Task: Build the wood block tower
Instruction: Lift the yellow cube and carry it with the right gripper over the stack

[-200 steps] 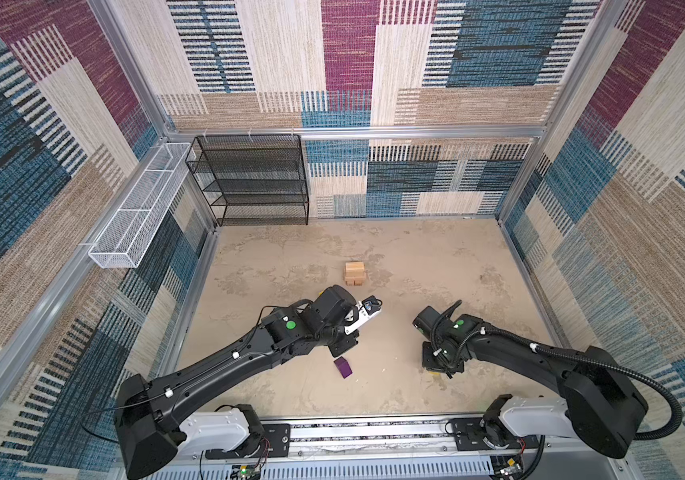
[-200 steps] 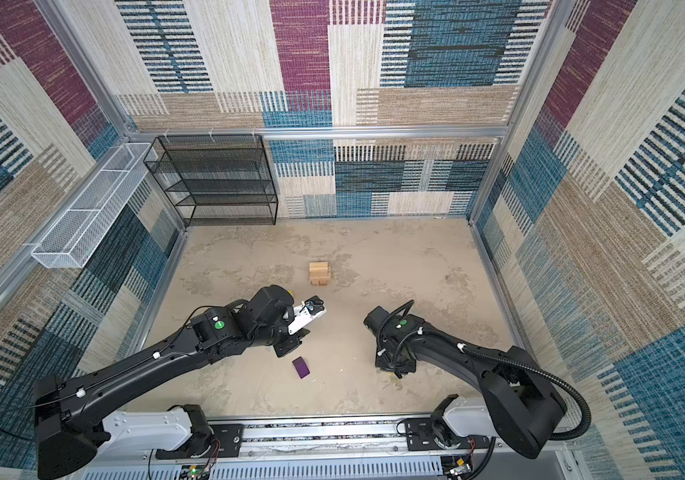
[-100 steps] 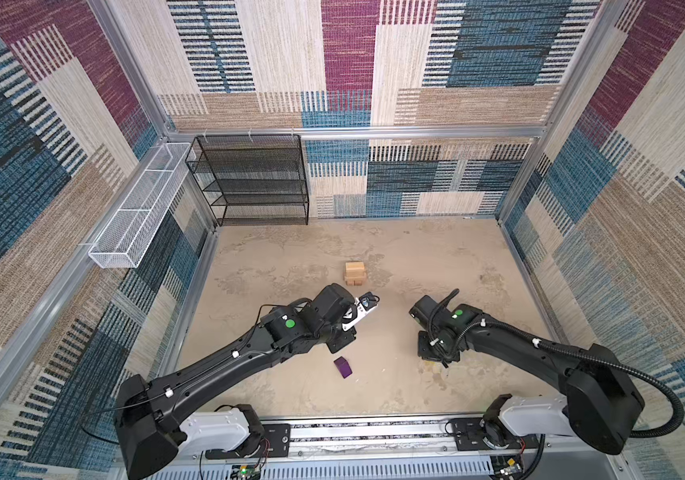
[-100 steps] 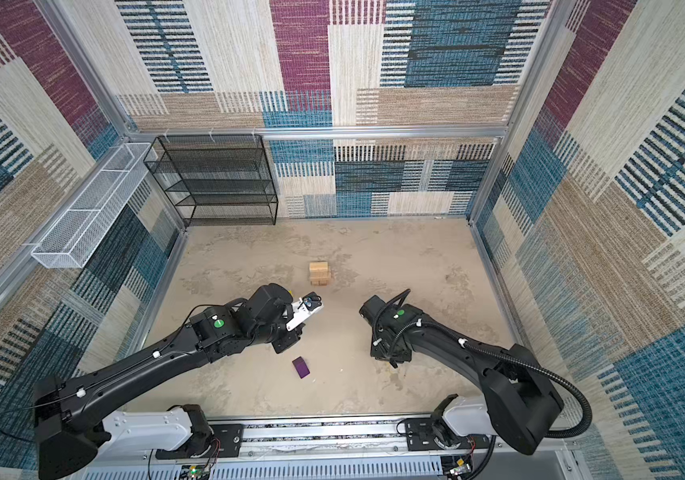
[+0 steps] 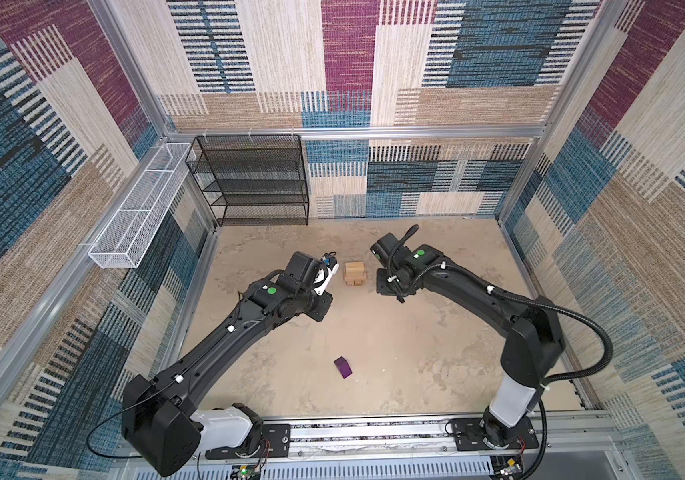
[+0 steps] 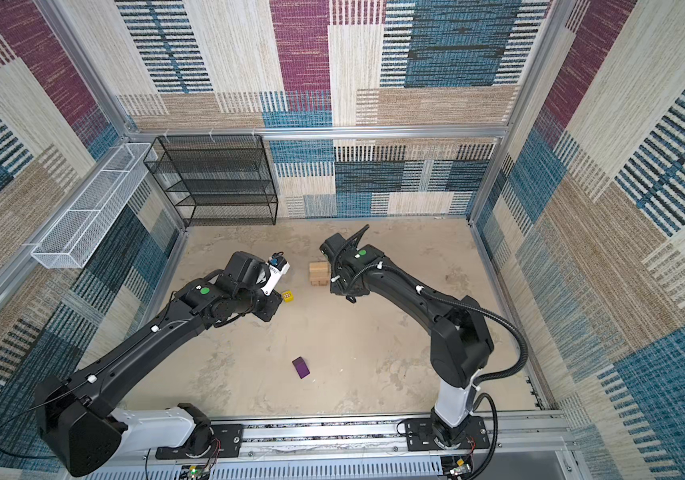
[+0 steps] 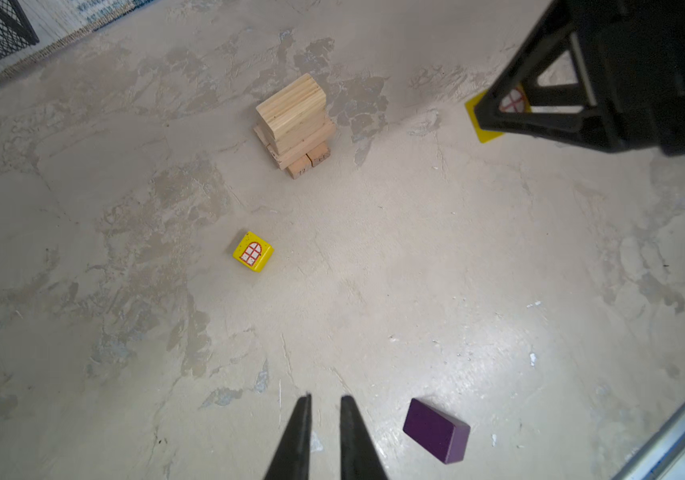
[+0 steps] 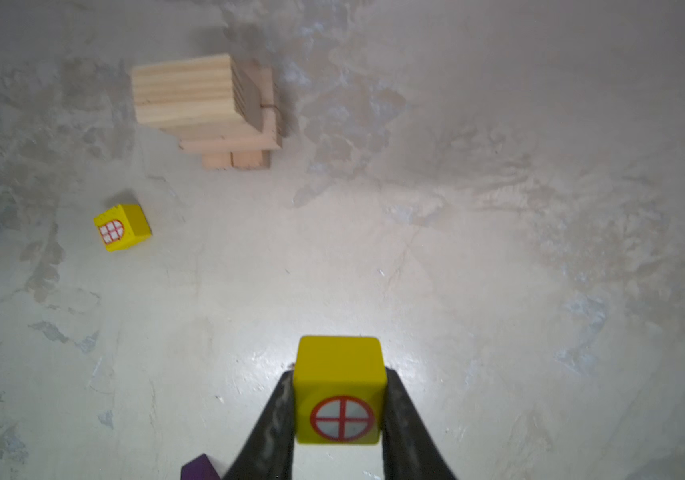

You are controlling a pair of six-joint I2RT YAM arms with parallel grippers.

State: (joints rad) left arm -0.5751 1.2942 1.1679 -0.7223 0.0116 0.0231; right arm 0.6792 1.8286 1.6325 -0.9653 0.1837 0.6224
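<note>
The wood block tower is a short stack of tan bricks in crossed layers, standing mid-floor. My right gripper is shut on a yellow cube with a round window print. It hangs just right of the tower, above the floor. A second yellow cube lies on the floor left of the tower. My left gripper hovers near that cube, its jaws a narrow gap apart and empty. The purple block lies nearer the front.
A black wire shelf stands at the back left. A white wire basket hangs on the left wall. Patterned walls close in the sandy floor, and a metal rail runs along the front.
Both arms have moved back toward the tower. The right one has carried its yellow cube up beside it. The left jaws have narrowed.
</note>
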